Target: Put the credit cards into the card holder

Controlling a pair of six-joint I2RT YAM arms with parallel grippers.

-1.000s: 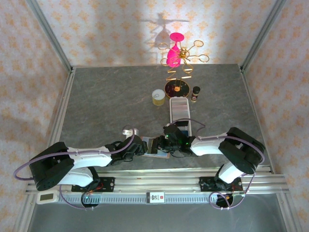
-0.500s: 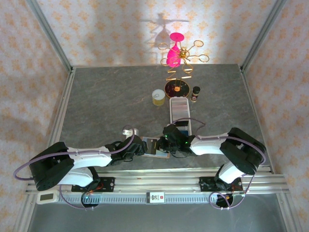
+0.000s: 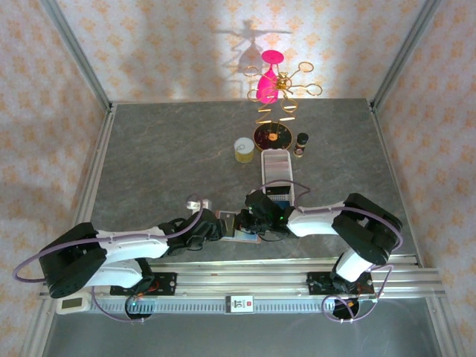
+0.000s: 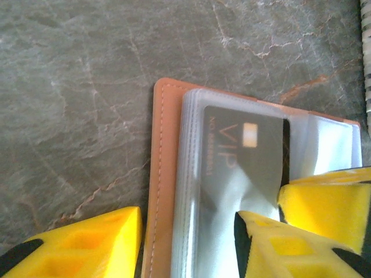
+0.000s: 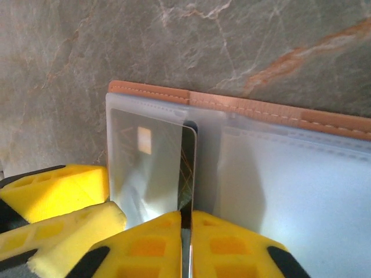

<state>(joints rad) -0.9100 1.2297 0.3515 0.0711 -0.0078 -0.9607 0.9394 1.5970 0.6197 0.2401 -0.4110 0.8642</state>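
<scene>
The card holder [image 3: 239, 227] lies open near the table's front edge, tan leather [image 4: 165, 174] with clear plastic sleeves [image 5: 290, 191]. A dark credit card [image 4: 243, 145] marked VIP sits partly inside a sleeve. My right gripper [image 5: 187, 243] is shut on that card [image 5: 190, 156], which I see face-on, its far end in the sleeve. My left gripper [image 4: 185, 249] is open across the holder's left edge, one finger [image 4: 75, 243] on the table beside the leather and the other [image 4: 290, 249] on the sleeves. In the top view both grippers meet at the holder, left [image 3: 222, 227] and right [image 3: 256, 218].
A long white tray [image 3: 277, 172] runs back from just behind the right gripper. Farther back stand a pale yellow roll [image 3: 243, 149], a dark round disc [image 3: 271, 135], a small dark bottle [image 3: 301, 143] and a gold stand with a pink glass [image 3: 271, 82]. A small silvery object [image 3: 195, 201] lies beside the left arm.
The right gripper has closed on the card. The left arm has hardly moved.
</scene>
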